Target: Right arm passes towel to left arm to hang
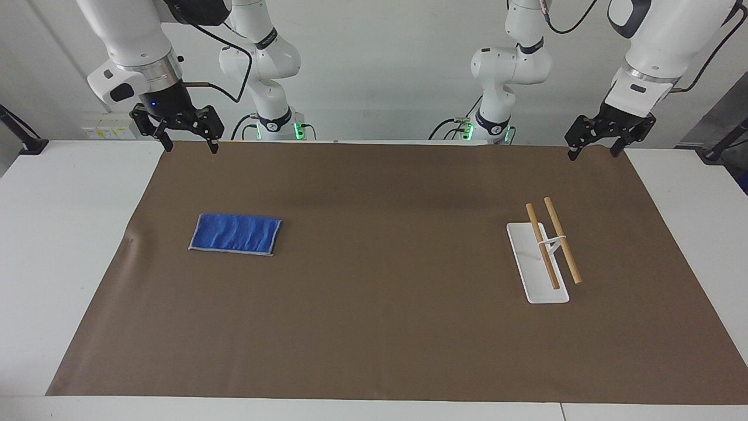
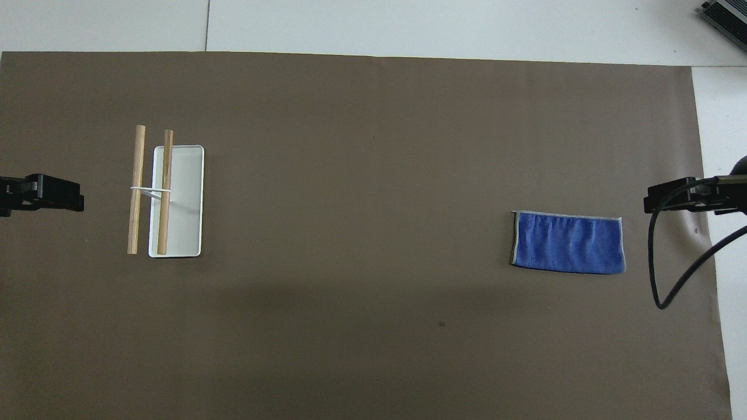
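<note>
Two-rod white rack (image 1: 537,263) on brown mat (image 1: 385,327)

Both arms were glossy white jointed shells with black bands at the joints. Right arm (image 1: 125,35): silver ring just above the right gripper (image 1: 190,146), a black two-finger unit with a small blue light on its body and a black cable looping off the wrist. Left arm (image 1: 666,41): grey band just above the left gripper (image 1: 593,153) (same black linkage build). Bases glowed green.
</note>
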Controlling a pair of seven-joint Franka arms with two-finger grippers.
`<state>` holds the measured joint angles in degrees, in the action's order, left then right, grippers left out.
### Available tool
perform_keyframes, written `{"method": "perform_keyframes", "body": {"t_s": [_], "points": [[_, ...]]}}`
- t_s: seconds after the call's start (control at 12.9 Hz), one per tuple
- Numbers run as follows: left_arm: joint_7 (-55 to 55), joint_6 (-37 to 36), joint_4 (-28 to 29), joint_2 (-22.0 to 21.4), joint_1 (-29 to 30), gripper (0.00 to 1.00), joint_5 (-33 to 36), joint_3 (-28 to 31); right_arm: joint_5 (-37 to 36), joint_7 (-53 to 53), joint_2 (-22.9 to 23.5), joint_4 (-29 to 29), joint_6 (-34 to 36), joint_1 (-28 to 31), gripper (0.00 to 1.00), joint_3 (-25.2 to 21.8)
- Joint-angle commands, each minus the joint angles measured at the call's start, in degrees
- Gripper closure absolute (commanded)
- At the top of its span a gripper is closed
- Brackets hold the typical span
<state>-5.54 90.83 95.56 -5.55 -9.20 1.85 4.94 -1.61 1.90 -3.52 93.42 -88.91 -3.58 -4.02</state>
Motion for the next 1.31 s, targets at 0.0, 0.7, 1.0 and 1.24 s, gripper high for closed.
{"method": "perform_keyframes", "body": {"t_s": [0.0, 0.7, 1.0, 1.24], "points": [[-0.5, 0.1, 0.5, -0.5, 0.3, 0.0, 0.7, -0.2, 0.2, -0.3, -1.9, 2.5, -1.0, 0.4, 0.0, 0.2], [-0.5, 0.2, 0.5, -0.5, 0.3, 0.0, 0.7, -0.2, 1.8, -4.9, -6.8, 28.0, -26.8, 3.5, 0.0, -0.2], [-0.5, 0.2, 0.5, -0.5, 0.3, 0.0, 0.7, -0.2, 1.8, -6.5, -1.9, 34.1, -36.9, 4.1, 0.0, -0.2], [-0.5, 0.2, 0.5, -0.5, 0.3, 0.0, 0.7, -0.2, 2.8, -9.9, 2.3, 37.3, -44.5, 6.3, 0.0, -0.2]]}}
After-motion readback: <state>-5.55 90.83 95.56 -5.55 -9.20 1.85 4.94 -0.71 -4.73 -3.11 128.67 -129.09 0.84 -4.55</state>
